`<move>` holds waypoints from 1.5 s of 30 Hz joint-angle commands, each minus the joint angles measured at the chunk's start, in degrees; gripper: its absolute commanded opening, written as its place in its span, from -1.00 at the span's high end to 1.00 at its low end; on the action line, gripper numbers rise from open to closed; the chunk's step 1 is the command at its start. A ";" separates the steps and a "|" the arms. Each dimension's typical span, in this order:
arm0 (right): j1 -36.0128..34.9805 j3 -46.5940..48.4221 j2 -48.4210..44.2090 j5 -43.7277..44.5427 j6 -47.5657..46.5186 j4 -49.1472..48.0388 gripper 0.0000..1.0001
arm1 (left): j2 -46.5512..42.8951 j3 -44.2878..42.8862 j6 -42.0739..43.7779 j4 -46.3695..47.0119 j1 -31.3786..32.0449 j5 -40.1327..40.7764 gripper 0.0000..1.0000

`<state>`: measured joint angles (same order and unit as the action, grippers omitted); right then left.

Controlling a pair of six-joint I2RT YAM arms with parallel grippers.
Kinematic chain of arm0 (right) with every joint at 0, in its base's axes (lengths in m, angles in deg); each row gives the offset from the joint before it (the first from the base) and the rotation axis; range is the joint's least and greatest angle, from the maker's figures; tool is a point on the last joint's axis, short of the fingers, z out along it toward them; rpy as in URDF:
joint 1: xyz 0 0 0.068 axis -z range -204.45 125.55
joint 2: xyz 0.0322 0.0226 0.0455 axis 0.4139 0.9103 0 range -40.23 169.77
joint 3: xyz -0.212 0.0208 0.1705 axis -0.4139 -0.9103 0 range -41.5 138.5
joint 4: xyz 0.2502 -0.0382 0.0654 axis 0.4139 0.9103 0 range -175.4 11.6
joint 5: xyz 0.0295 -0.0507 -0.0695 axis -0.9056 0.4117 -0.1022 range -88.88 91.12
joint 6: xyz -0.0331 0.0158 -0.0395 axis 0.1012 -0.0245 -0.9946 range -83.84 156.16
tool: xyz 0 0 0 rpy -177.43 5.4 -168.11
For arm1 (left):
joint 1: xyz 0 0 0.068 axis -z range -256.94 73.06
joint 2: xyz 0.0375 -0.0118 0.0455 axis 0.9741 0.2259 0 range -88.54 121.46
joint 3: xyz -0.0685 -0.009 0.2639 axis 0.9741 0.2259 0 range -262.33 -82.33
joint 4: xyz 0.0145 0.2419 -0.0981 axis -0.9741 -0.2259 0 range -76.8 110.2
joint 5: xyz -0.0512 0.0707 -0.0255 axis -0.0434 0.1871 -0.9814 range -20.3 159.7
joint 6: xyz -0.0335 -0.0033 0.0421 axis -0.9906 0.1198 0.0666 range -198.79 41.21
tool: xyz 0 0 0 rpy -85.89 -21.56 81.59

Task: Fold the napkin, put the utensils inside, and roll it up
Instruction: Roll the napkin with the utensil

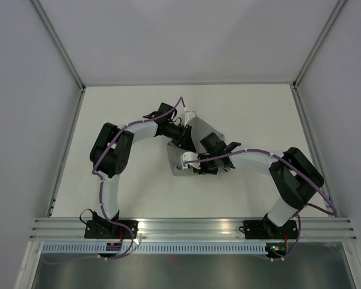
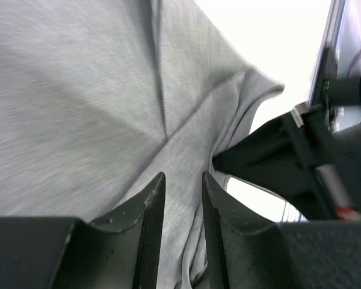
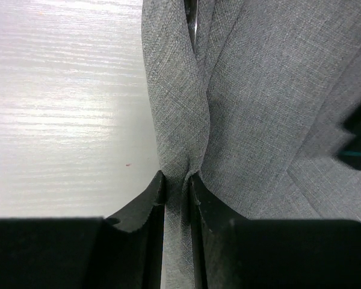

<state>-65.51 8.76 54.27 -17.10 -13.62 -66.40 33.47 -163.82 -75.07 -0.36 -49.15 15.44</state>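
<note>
The grey napkin (image 1: 194, 128) lies bunched in the middle of the table, under both grippers. In the left wrist view the napkin (image 2: 78, 90) shows creases, and a fold of it runs between the fingers of my left gripper (image 2: 183, 180), which is part open. In the right wrist view my right gripper (image 3: 176, 177) is shut on a narrow upright fold of the napkin (image 3: 265, 90) at its left edge. From above, the left gripper (image 1: 183, 138) and right gripper (image 1: 197, 165) sit close together on the cloth. The utensils are hidden.
The white table top (image 1: 240, 108) is bounded by grey walls and an aluminium rail (image 1: 192, 226) at the near edge. The right arm's dark wrist (image 2: 277, 162) sits close beside the left fingers.
</note>
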 commanded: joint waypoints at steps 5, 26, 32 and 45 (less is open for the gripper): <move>2.47 5.97 9.29 -9.64 -1.98 19.39 0.99 | -18.82 14.41 -27.97 38.62 -9.33 15.88 0.27; 10.91 37.61 36.36 -21.07 -9.72 51.39 0.99 | -65.76 45.11 -0.24 60.65 7.70 55.39 0.18; 11.44 43.59 41.64 -21.16 -8.23 54.56 0.99 | -66.13 45.20 15.15 50.03 18.34 56.80 0.14; 13.02 48.53 45.77 -20.37 -4.63 54.83 0.99 | -42.24 43.71 31.95 43.59 34.17 61.82 0.10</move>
<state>-53.03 57.34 96.12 -45.42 -16.74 -4.65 -12.84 -119.26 -49.17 45.04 -15.93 76.18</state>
